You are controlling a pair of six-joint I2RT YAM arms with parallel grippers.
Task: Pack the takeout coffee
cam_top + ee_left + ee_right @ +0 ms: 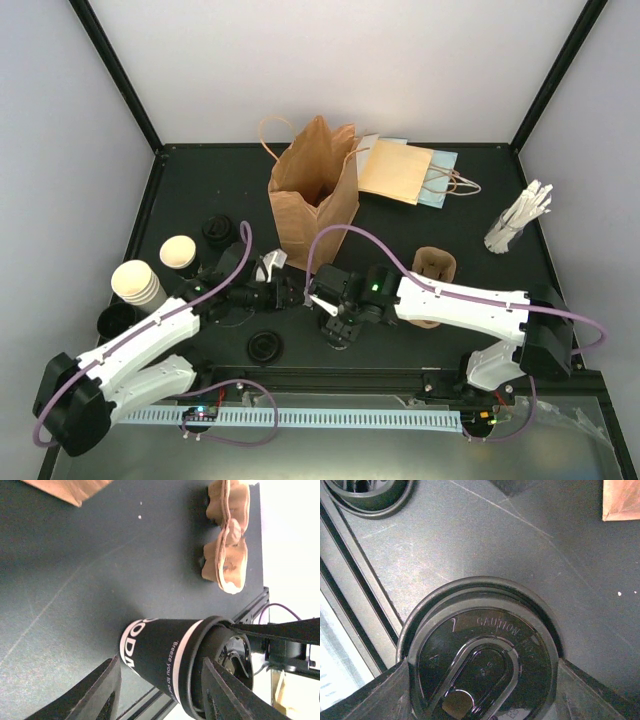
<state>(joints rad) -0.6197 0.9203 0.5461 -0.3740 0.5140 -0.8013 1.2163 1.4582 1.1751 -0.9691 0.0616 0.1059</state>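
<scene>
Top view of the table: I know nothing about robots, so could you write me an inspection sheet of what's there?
Surface: dark table, with pale scratches.
Job's things: black-sleeved cup with a black lid at its mouth, between both tools; a second, open cup at left; upright open paper bag; pulp carrier.
Clutter: flat bags behind the open bag, stacked white cups, loose lids, white sticks.
Tools: left tool straddles the cup, contact unclear; right tool grips the lid's rim.
Cables: purple cables loop over each arm.
Surroundings: white walls, black frame.
</scene>
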